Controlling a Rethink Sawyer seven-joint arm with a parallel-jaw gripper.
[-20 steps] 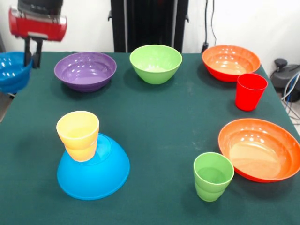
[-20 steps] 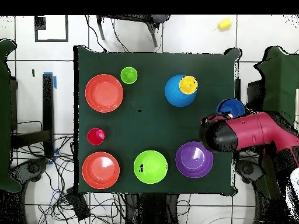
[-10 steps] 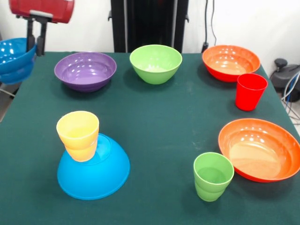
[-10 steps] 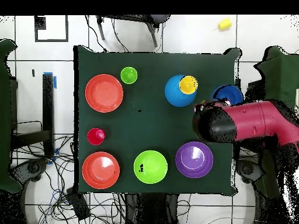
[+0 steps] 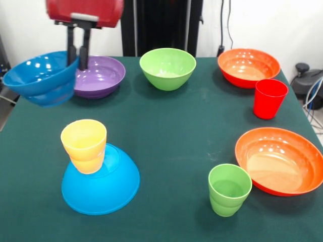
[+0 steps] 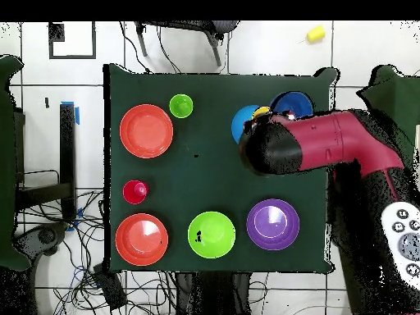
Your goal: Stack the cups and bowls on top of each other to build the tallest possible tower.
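Observation:
My gripper [image 5: 77, 60] is shut on the rim of the small dark blue bowl [image 5: 43, 78], holding it tilted in the air to the left of the purple bowl [image 5: 101, 75]. From overhead the dark blue bowl [image 6: 290, 103] shows just past the arm's red head [image 6: 283, 148], beside the tower. The tower is the large light-blue bowl [image 5: 101, 186], upside down, with one yellow cup [image 5: 84, 143] on top. The arm covers much of the light-blue bowl [image 6: 240, 123] in the overhead view.
A green bowl [image 5: 167, 68] and an orange bowl [image 5: 248, 66] stand along the far edge. The red cup [image 5: 269, 98], a second orange bowl [image 5: 280, 160] and the green cup [image 5: 229, 190] stand on the right. A yellow object [image 6: 315, 34] lies on the floor.
The gripper has carried the dark blue bowl in from the table's side edge, over the cloth, to beside the purple bowl and closer to the tower. The other items have not moved.

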